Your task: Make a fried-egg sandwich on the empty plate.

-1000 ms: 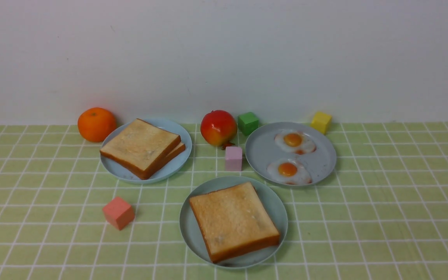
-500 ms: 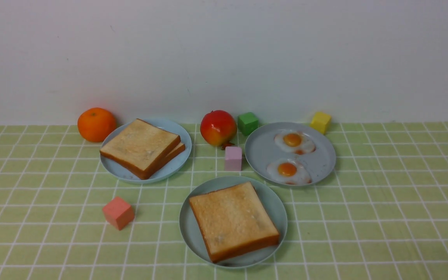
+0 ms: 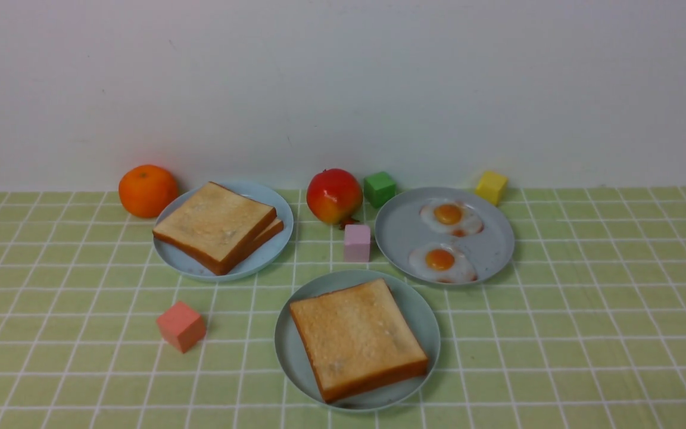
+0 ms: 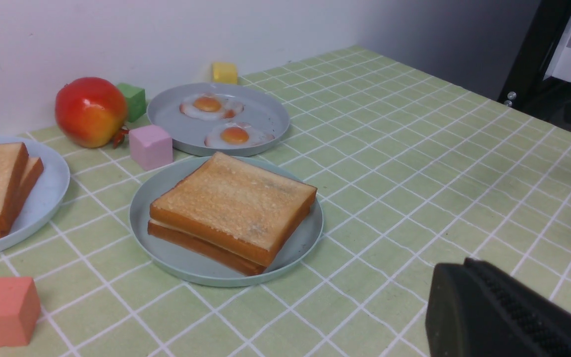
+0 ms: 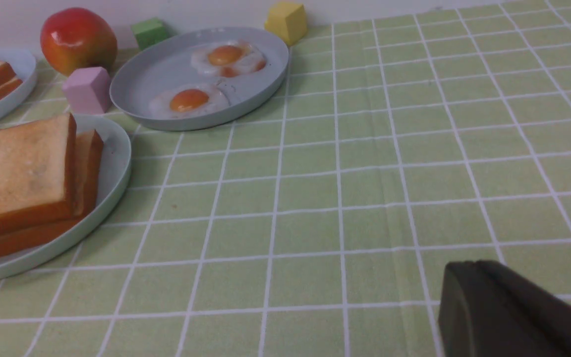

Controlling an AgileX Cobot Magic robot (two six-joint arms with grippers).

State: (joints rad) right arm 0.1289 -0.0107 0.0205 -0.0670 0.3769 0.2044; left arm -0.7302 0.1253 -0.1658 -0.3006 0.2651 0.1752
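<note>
Sandwich (image 3: 358,339) sits on green plate (image 3: 355,407), looks done. Left gripper (image 4: 469,265), right gripper (image 5: 471,267): fingers together, nothing held. Best now: keep both arms back, don't bump bread.

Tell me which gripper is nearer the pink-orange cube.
Left, judging by the wrist views. The left gripper is apart from the cube, which its wrist camera sees up close; the right gripper is farther off, past the sandwich plate, cube out of its view.
</note>
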